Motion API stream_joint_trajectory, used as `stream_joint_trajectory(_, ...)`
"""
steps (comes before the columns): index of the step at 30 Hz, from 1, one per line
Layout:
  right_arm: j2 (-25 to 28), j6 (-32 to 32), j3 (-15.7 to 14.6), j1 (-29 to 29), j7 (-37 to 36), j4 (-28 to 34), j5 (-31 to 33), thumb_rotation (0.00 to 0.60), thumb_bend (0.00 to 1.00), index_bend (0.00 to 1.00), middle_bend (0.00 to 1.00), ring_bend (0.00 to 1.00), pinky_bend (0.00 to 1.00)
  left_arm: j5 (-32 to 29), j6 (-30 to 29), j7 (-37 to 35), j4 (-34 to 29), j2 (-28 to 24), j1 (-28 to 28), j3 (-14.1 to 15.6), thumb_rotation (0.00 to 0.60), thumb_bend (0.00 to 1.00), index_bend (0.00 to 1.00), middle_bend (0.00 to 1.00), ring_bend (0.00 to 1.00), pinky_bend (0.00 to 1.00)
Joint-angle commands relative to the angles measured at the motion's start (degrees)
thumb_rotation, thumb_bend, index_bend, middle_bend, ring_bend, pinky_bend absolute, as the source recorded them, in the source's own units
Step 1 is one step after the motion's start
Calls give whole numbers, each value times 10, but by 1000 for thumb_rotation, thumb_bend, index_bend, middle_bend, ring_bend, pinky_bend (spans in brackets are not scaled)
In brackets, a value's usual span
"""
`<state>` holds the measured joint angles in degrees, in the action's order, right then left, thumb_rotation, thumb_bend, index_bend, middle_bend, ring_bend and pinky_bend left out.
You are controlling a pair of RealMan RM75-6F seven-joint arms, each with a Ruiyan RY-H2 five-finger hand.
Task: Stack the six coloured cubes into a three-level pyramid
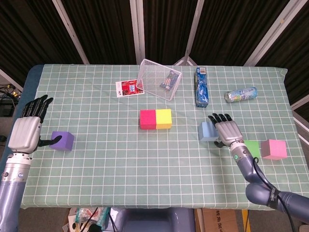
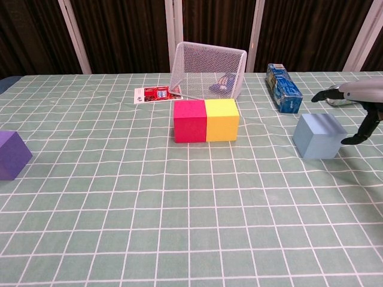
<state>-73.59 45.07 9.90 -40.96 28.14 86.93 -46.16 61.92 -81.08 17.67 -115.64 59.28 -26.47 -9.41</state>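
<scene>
A red cube (image 1: pixel 147 119) and a yellow cube (image 1: pixel 163 119) sit side by side, touching, at the table's middle. To their right lies a light blue cube (image 1: pixel 206 131); my right hand (image 1: pixel 226 130) hovers at its right side with fingers spread, and in the chest view its thumb reaches toward the cube's (image 2: pixel 319 136) right face while the hand (image 2: pixel 361 103) grips nothing. A green cube (image 1: pixel 251 148) and a pink cube (image 1: pixel 274 149) lie further right. Far left stands a purple cube (image 1: pixel 62 141), with my left hand (image 1: pixel 28 131) beside it, fingers apart, its thumb pointing at the cube.
A tipped wire basket (image 1: pixel 159 79) lies behind the red and yellow cubes, with a printed card (image 1: pixel 128 88) to its left. A blue carton (image 1: pixel 202 87) and a lying bottle (image 1: pixel 240 94) are at the back right. The pink cube is close to the table's right edge.
</scene>
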Motion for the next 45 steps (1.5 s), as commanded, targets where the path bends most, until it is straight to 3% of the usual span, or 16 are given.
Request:
stream_joint_trajectory(1,-10,-1,-4,-3,-8,-13,-2,600,298,0,122,46,0,0,1,0,0,0,1,-2,600,108,0,0,0,0)
stream_joint_trajectory(13,-41,-4,-13,-16,-21,-56,5,600,299,0,182,60,0,0,9,-4,0,0,6,-10,600,107,0,0,0,0)
stream_joint_trajectory(23,-62,10,-18,-20,-34,-79,-5,600,298,0,392,249,0,0,15,-6,2,3,10,-17,600,107,0,0,0,0)
stream_joint_trajectory(36,-60,10,-2,-42,-36,-90,-12,600,299,0,396,252,0,-3,22,-3,5,6,13,-24,600,107,0,0,0,0)
stream_joint_trajectory(45,-70,-46,5,-81,-51,-148,-32,600,299,0,396,252,0,-9,23,-1,11,6,14,-32,600,107,0,0,0,0)
